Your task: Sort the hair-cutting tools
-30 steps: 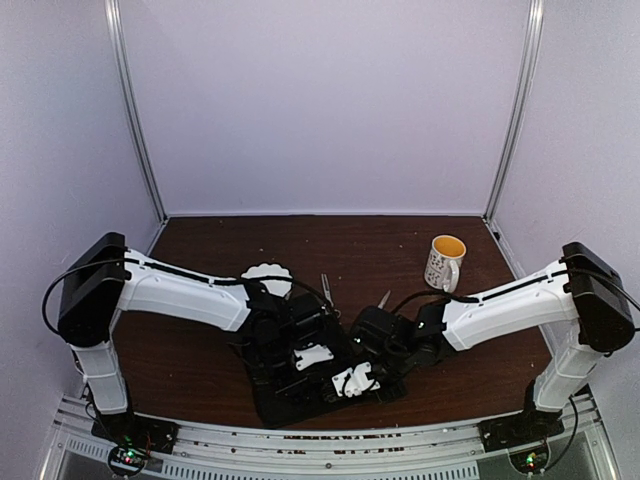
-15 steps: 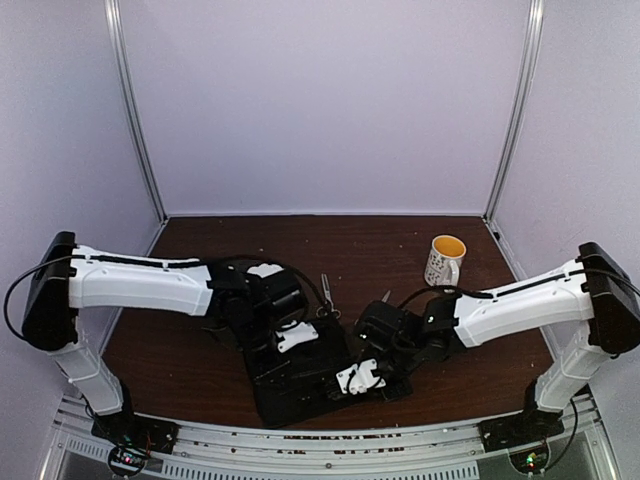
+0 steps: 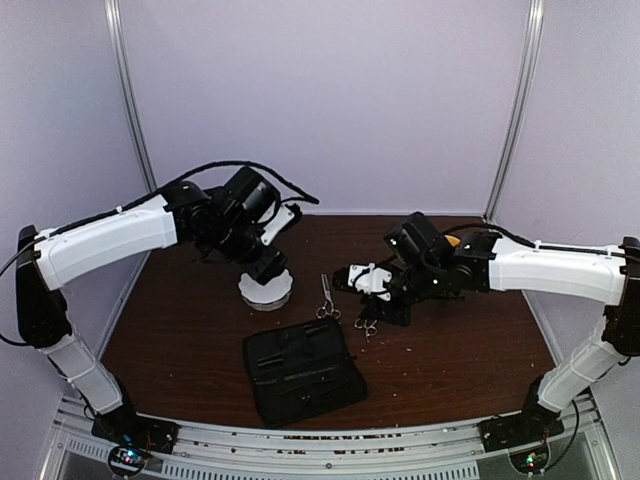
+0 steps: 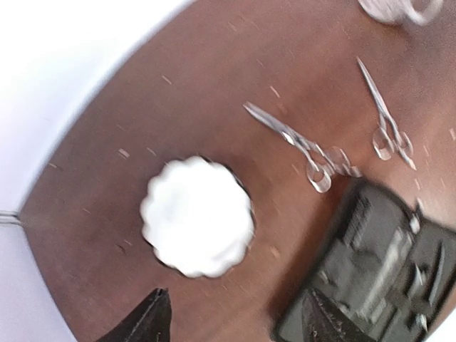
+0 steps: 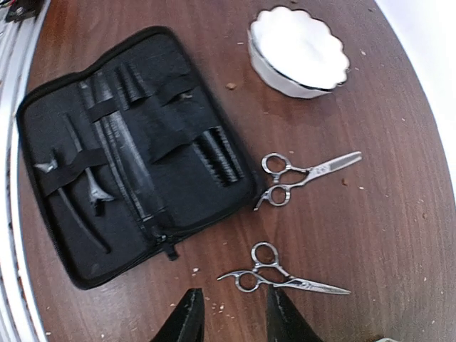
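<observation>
Two silver scissors lie on the brown table beside the open black case: one by the case's edge, the other nearer my right gripper. That gripper hovers open above the table with nothing between its fingers. Two thin dark hair clips sit under straps inside the case. My left gripper hangs open and empty above the table, just in front of the white scalloped bowl. From there both scissors and the case show.
From above, the case lies near the front edge, the bowl left of centre, and the scissors between the arms. A mug stands at the back right, mostly hidden behind my right arm.
Both arms have lifted off the case and drawn back, the left to above the bowl, the right to above the scissors. Both grippers have opened.
</observation>
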You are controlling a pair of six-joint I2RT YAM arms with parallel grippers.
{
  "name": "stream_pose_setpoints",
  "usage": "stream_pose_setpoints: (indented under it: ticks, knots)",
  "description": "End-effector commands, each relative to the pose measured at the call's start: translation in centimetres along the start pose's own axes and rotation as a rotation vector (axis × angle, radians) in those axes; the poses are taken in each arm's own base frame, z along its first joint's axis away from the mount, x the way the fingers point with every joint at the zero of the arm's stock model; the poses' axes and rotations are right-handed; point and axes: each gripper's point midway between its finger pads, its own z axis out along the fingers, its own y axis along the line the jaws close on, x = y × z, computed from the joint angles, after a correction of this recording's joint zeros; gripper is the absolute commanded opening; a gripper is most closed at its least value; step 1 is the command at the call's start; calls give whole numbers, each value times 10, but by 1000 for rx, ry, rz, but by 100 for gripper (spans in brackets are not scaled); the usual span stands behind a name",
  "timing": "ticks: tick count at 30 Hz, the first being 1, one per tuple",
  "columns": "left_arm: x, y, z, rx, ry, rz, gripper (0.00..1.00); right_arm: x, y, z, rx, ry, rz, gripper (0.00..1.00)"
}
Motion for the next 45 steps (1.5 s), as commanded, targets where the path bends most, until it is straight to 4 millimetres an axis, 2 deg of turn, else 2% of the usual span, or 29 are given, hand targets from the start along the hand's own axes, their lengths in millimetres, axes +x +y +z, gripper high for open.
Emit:
stream_pose_setpoints:
  ticks: [1,2,4,8,13,19,26,31,36,45]
  knots:
    - [-60,41,-1,-206,-156,-9,66,-2,-46,8,140,20,171,31]
    - [-69,46,0,-233,-176,-3,66,1,-54,12,168,35,198,32]
    - [-72,47,9,-227,-172,-14,65,8,-63,19,181,70,247,32]
    - [-57,45,19,-191,-163,-40,64,33,-72,37,184,156,328,33]
    - [-47,44,17,-185,-187,-41,65,66,-73,63,198,275,332,39]
    - [-48,41,17,-164,-175,-46,64,70,-83,82,215,317,341,45]
    - [-48,37,22,-142,-169,-45,64,79,-81,99,194,365,319,48]
    - [-45,35,27,-140,-152,-37,64,95,-74,102,191,430,263,58]
    - [-45,33,30,-129,-146,-30,64,104,-72,96,211,461,247,59]
    - [-46,27,29,-94,-143,-22,63,126,-67,74,227,504,236,59]
